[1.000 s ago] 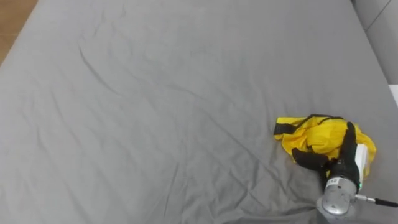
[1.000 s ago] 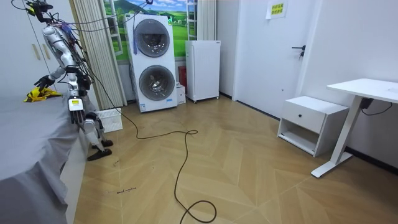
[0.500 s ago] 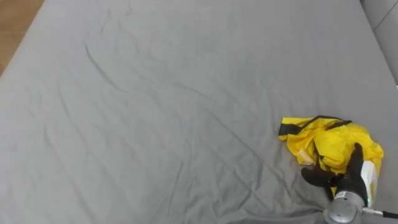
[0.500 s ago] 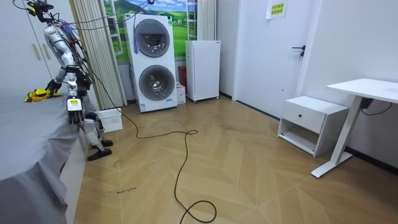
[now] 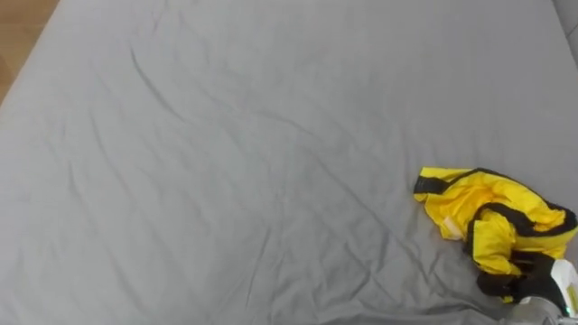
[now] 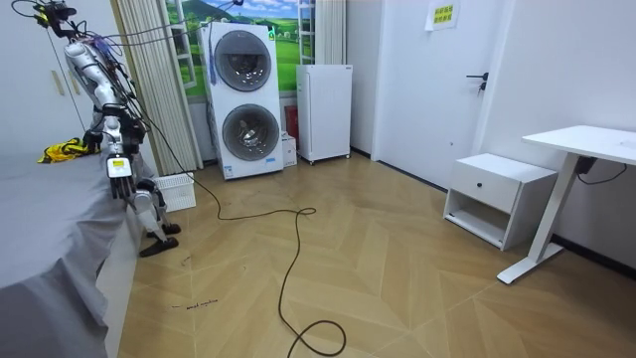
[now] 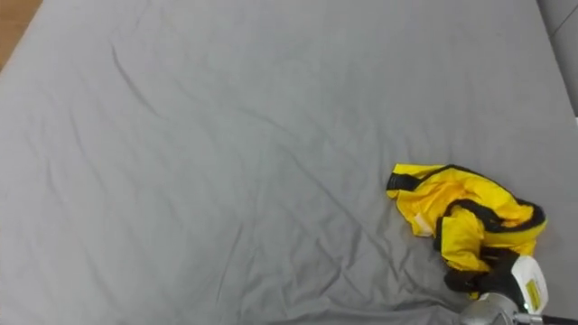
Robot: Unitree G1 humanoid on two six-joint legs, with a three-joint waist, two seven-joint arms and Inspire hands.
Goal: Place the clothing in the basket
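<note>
Drawn back toward the lower right corner since a second ago, the right hand (image 7: 479, 282) has its dark fingers curled into the near edge of the yellow garment (image 7: 452, 212), bunched on the grey bed (image 7: 226, 135). Left hand (image 6: 117, 169) hangs beside the bed; its state cannot be told.

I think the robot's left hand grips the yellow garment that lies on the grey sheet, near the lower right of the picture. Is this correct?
Not quite. It is the right hand that grips the yellow garment; the right eye view shows it coming in from the lower right. The rest holds: the garment lies on the grey sheet, near the lower right.
</note>
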